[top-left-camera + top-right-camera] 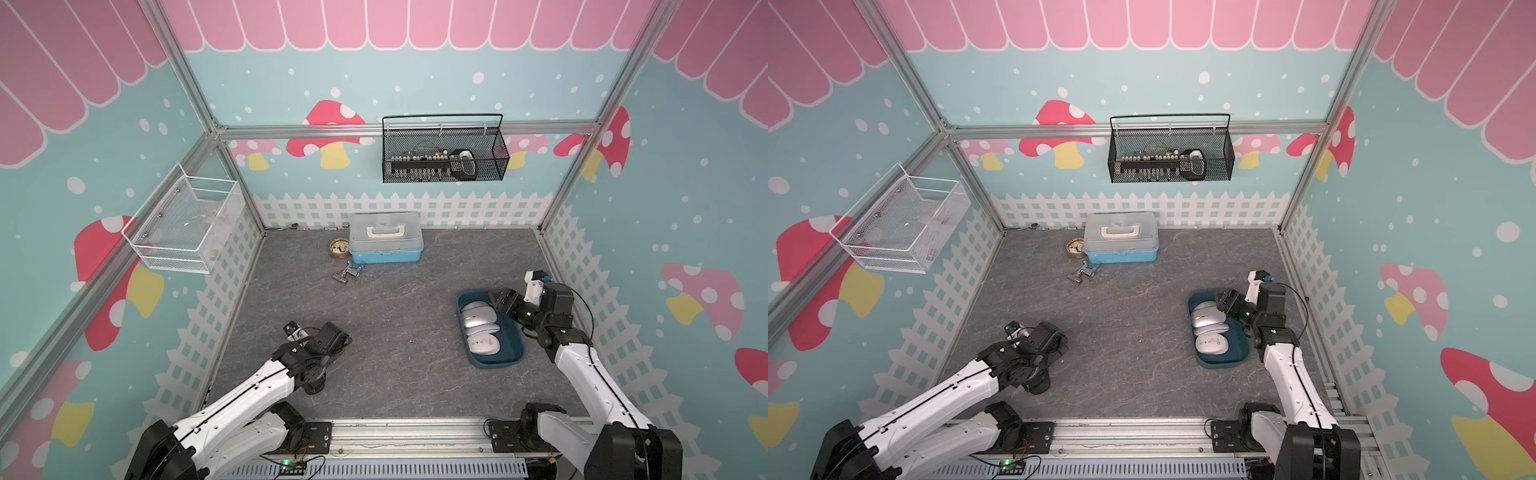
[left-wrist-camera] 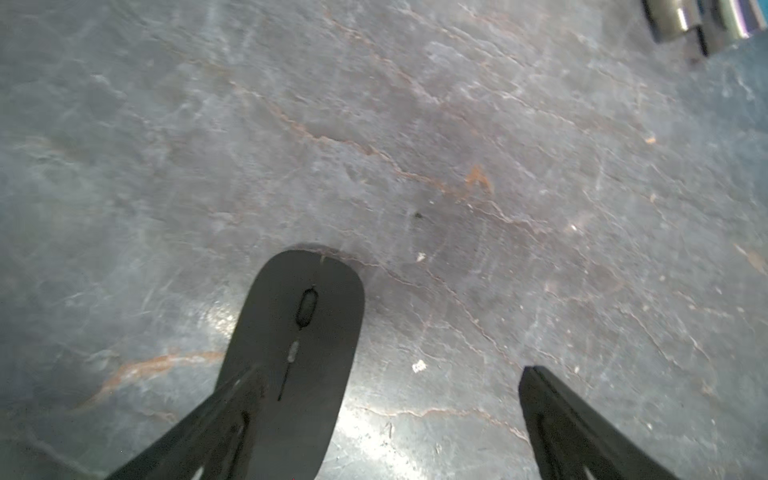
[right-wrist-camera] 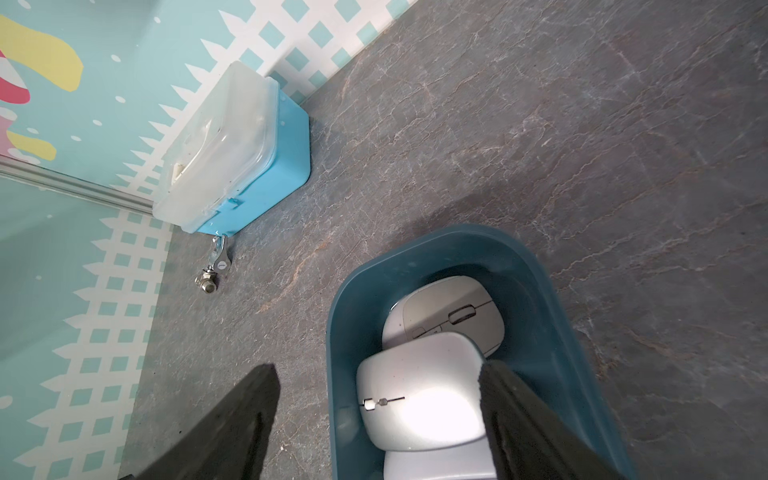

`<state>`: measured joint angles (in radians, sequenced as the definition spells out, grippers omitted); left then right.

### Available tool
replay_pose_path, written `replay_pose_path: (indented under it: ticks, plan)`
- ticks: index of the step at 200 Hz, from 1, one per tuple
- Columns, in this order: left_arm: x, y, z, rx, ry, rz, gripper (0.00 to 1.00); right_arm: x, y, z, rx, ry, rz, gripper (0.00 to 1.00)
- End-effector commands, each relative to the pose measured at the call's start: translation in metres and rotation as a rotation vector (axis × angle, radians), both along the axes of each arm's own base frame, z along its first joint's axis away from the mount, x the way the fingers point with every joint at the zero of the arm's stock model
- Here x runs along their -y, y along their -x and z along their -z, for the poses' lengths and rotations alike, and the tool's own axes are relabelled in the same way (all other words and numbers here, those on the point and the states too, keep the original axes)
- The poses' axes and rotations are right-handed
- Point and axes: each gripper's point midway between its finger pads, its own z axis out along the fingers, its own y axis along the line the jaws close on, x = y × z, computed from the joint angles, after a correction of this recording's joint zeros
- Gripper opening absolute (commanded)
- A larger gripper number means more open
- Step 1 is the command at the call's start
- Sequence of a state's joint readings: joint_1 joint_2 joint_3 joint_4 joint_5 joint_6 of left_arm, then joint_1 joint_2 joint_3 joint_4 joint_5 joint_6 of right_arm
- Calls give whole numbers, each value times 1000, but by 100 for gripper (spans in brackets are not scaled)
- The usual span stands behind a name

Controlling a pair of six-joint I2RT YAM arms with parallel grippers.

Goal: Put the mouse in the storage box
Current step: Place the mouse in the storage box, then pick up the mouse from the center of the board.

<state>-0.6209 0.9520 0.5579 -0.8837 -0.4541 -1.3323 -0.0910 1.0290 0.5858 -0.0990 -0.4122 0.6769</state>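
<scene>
Mouse (image 2: 296,345), wheel end away from left tool (image 2: 390,370)

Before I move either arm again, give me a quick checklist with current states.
1. Right gripper open: ok.
2. Silver mouse inside the storage box: ok.
3. Right gripper clear of the box wall: ok; its fingers are above the wall.
4. Left gripper open: ok.
5. Black mouse centred between the left gripper's fingers: not ok; it lies off-centre, by one finger.
</scene>
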Motion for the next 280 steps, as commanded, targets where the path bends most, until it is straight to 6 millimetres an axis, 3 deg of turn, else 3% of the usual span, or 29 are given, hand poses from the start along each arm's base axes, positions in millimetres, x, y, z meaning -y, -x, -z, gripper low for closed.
replay_pose_path:
  ticks: [1, 65, 117, 122, 132, 175, 207, 224, 245, 280]
  plan:
    - [-26, 15, 0, -33, -79, -140, 99, -5, 3, 4, -13, -6, -25, 81]
    - [-24, 20, 15, -91, -95, -131, 99, -20, 8, 14, -4, -98, -77, 82]
    - [-7, 26, 50, -204, -42, -34, 99, -18, 9, 15, 2, -77, -78, 82]
    - [-6, 27, 52, -209, -39, -32, 94, -19, 10, 16, 1, -78, -81, 82]
    - [-5, 27, 52, -208, -32, -31, 91, -20, 10, 18, -4, -84, -89, 82]
    - [5, 22, 51, -218, -11, 33, 99, -21, 12, 21, -10, -86, -94, 82]
    - [28, 16, 56, -246, 54, 144, 98, -22, 11, 22, -17, -92, -98, 82]
    - [30, 17, 58, -249, 67, 149, 95, -24, 11, 23, -20, -100, -108, 82]
    - [34, 16, 59, -243, 95, 148, 85, -25, 12, 28, -30, -102, -115, 82]
    - [26, 17, 66, -264, 95, 112, 78, -25, 13, 28, -27, -92, -119, 82]
